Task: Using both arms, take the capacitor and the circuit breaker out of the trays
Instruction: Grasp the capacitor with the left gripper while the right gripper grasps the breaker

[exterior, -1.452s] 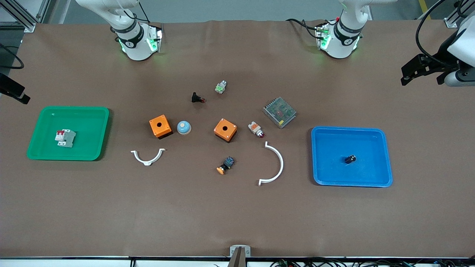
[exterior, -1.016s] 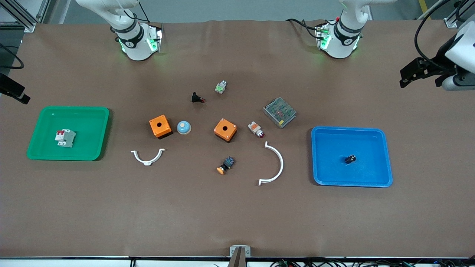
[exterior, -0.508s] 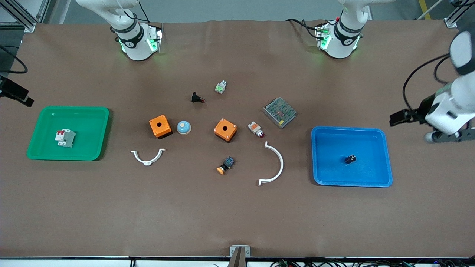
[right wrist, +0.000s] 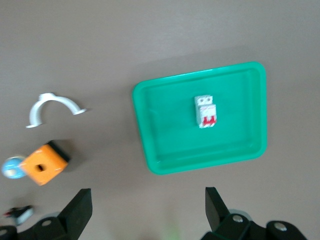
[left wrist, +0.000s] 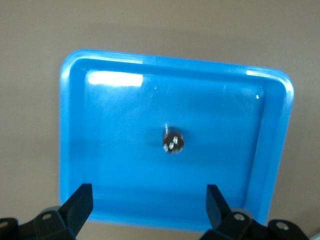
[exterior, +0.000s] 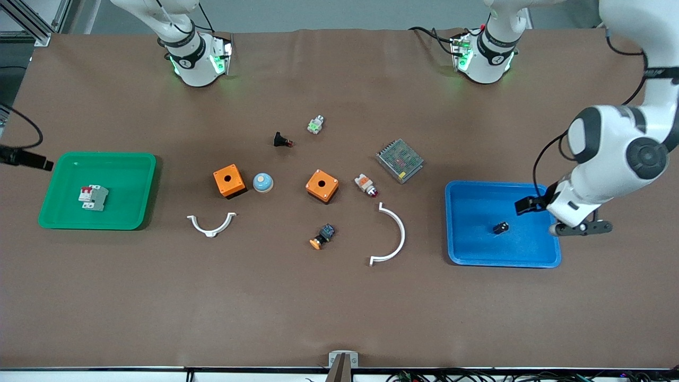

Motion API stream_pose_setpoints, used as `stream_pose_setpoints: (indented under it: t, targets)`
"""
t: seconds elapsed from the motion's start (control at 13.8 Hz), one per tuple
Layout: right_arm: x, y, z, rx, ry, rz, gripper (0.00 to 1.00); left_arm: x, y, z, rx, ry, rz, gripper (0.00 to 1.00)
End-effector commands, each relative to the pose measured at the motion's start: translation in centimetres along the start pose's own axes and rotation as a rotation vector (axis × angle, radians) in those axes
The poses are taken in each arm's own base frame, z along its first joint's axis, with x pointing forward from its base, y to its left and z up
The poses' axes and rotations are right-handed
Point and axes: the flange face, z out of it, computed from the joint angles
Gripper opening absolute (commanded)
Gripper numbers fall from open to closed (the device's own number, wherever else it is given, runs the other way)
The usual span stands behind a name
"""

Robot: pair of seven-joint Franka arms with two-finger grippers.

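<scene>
The capacitor point(exterior: 500, 227), a tiny black cylinder, lies in the blue tray point(exterior: 467, 196). It also shows in the left wrist view point(left wrist: 173, 141), inside the tray point(left wrist: 75, 125). My left gripper point(exterior: 581, 228) hangs open and empty over the tray's rim at the left arm's end of the table; its point in the wrist view is point(left wrist: 148, 210). The grey-white breaker point(exterior: 94, 197) with red levers lies in the green tray point(exterior: 132, 170). My right gripper point(right wrist: 147, 210) is open and empty, high above the table beside the green tray point(right wrist: 150, 145), with the breaker point(right wrist: 205, 111) in view.
Two orange boxes point(exterior: 229, 180) point(exterior: 322, 185), a blue dome point(exterior: 262, 182), two white curved brackets point(exterior: 211, 225) point(exterior: 393, 236), a mesh-topped power unit point(exterior: 400, 160), a black red-tipped button point(exterior: 281, 140), an orange-capped button point(exterior: 322, 237) and a white-orange switch point(exterior: 365, 184) lie mid-table.
The left arm has swung from the table's end down to over the blue tray's rim. The right arm's tip has shifted slightly at the view's edge. Capacitor and breaker have not moved.
</scene>
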Motion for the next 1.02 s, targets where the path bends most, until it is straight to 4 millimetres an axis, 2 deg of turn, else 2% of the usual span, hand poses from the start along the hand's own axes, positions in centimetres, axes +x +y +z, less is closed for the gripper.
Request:
stream_pose_setpoints:
  t: [0.0,0.15,0.36,0.51,0.65,0.8,0.94]
  targets:
    - [3.4,5.0,5.7,-0.006,-0.028,-0.069,1.0,-0.1,1.6,5.1,-0.015,0.029,-0.034,1.0]
    - [4.4,8.2,9.7,0.002,-0.028,-0.094,1.0,-0.8,1.7,7.4,-0.019,0.035,-0.039,1.0]
    - [4.0,9.9,15.7,0.001,0.0,-0.089,0.98,-1.2,1.6,9.0,-0.019,0.015,-0.043,0.99]
    - [3.7,10.0,18.4,-0.002,0.016,-0.087,0.97,-1.0,1.5,10.2,-0.023,0.018,-0.047,0.92]
    - [3.2,10.1,21.3,-0.007,0.044,-0.083,0.97,-1.2,1.3,11.3,-0.024,0.013,-0.048,0.79]
    - [2.6,10.0,24.1,-0.01,0.066,-0.08,0.97,-1.0,1.5,11.4,-0.025,0.014,-0.047,0.71]
    - [2.0,10.2,26.0,-0.007,0.06,-0.074,0.95,-0.5,1.8,11.0,-0.027,0.026,-0.044,0.68]
